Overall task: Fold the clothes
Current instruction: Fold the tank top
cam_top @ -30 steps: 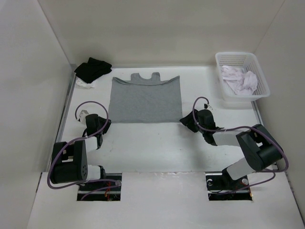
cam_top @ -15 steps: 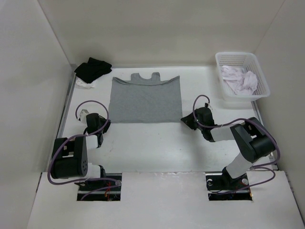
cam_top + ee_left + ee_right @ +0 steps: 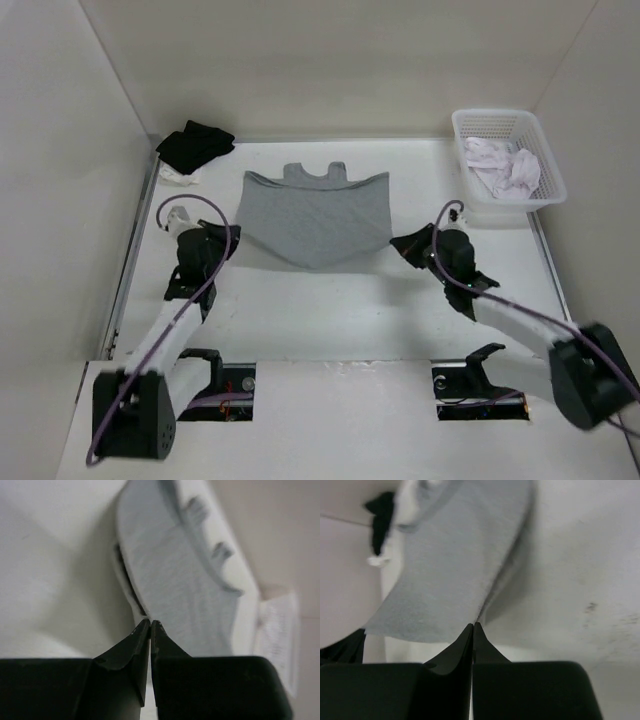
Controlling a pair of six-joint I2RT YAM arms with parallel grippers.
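Observation:
The clothes (image 3: 315, 213), a heather-grey tank top, hang spread between my two grippers at the middle back of the table, neck and straps at the far side. Its two near corners are raised and the hem between them sags into a V. My left gripper (image 3: 233, 234) is shut on the left near corner. In the left wrist view its jaws (image 3: 150, 622) pinch the edge of the grey fabric (image 3: 185, 580). My right gripper (image 3: 397, 243) is shut on the right near corner. The right wrist view shows those jaws (image 3: 473, 624) closed on the cloth (image 3: 450, 575).
A black garment (image 3: 194, 144) lies at the back left corner with a small white piece beside it. A white basket (image 3: 505, 211) holding a white-pinkish cloth (image 3: 500, 165) stands at the back right. White walls enclose the table on three sides.
Both grippers have closed on the tank top's near corners and lifted them. The cloth lay flat as a rectangle before; its hem now droops into a V. Both arms have risen.

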